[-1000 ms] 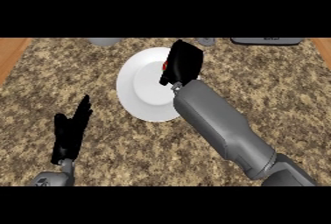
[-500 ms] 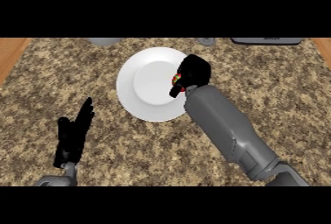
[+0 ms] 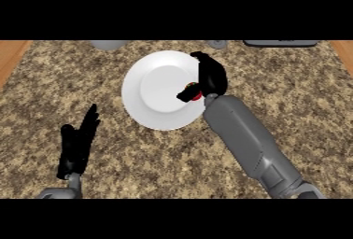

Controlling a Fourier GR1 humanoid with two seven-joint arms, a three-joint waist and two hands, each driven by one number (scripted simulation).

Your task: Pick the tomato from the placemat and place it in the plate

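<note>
Now the right hand (image 3: 209, 79) hangs over the right rim of the white plate (image 3: 157, 88) near the bench's (image 3: 289, 84) far edge, its fingers (image 3: 187, 93) opening away from the mostly hidden tomato (image 3: 197, 95), while the left hand (image 3: 77, 144) rests open toward the near-left corner.
</note>
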